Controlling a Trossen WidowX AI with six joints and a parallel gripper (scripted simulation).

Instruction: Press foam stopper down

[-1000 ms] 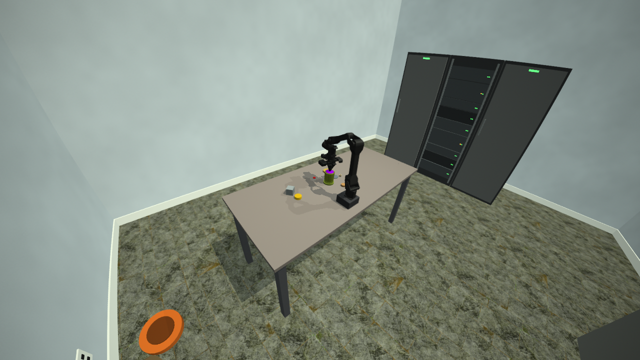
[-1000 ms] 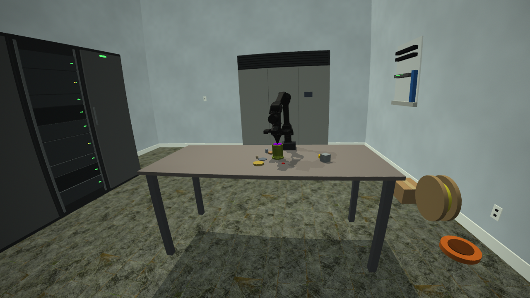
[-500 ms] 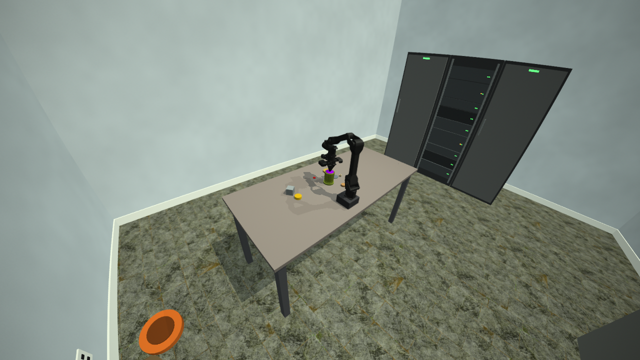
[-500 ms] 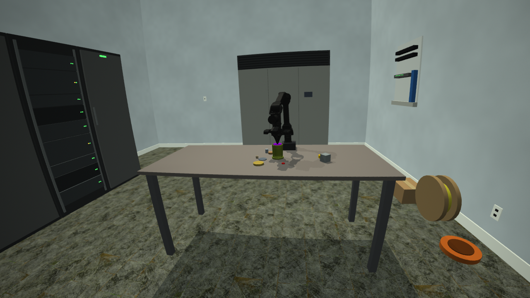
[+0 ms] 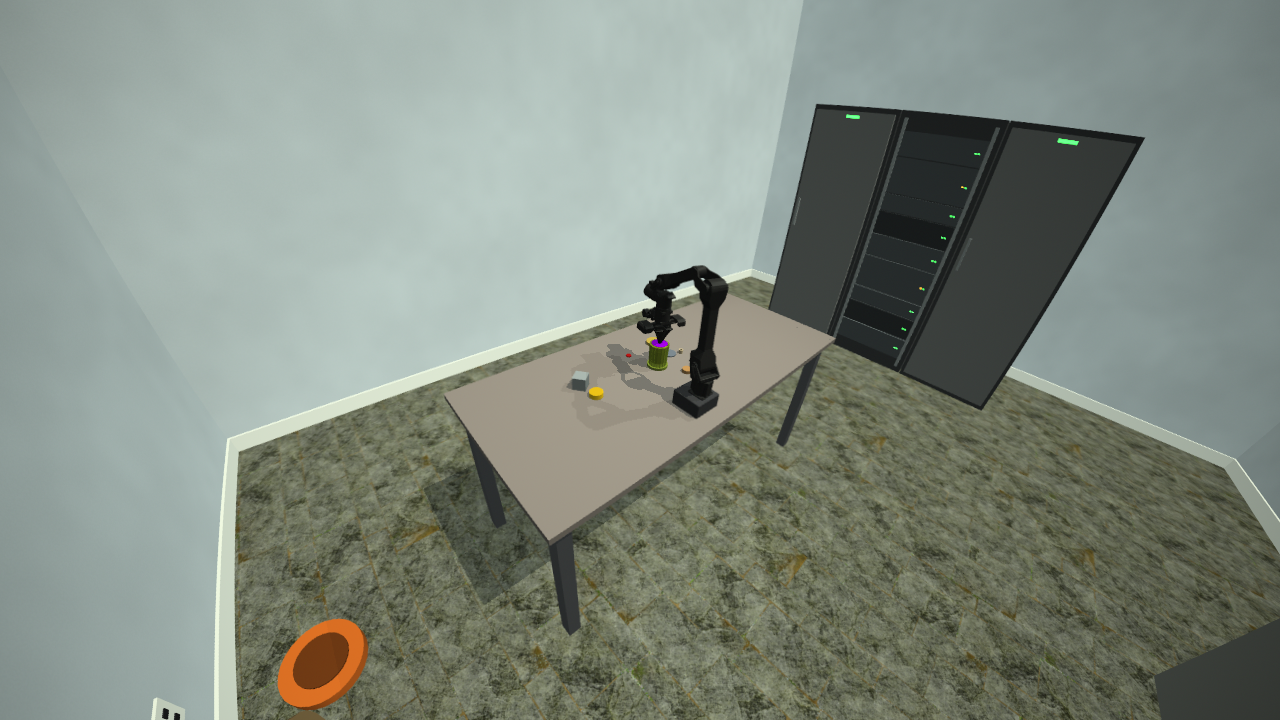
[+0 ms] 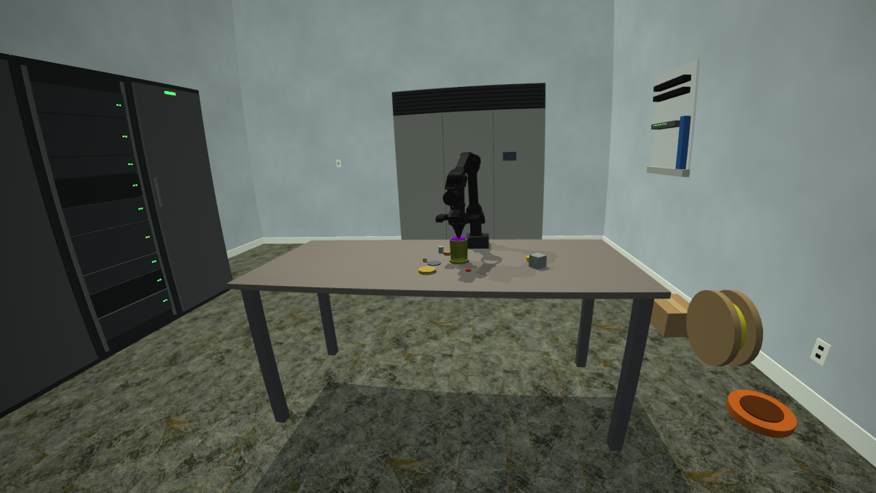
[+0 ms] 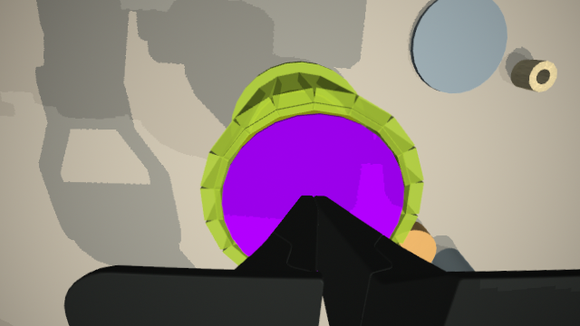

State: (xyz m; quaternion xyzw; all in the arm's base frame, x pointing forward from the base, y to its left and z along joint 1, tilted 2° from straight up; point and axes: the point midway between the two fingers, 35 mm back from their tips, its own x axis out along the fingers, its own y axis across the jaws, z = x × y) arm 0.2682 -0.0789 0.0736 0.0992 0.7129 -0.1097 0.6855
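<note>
purple foam stopper [image 6: 458, 239] [image 7: 313, 154], one, under one end effector [image 5: 660, 341] [image 6: 458, 237] [image 7: 312, 207], fully closed, gripping nothing.

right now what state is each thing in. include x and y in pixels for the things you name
fingers [image 5: 660, 341] [image 6: 458, 237]: shut, nothing between them, tips over the stopper
foam stopper [image 6: 454, 239] [image 7: 308, 154]: in the jar's mouth; contact with the tips unclear
jar [image 5: 657, 358] [image 6: 458, 250] [image 7: 413, 165]: upright, stoppered
blue-grey disc [image 6: 433, 263] [image 7: 459, 45]: lying flat
grey cube [image 5: 580, 381] [image 6: 537, 261]: resting on the table [image 5: 554, 465] [image 6: 343, 270]
</note>
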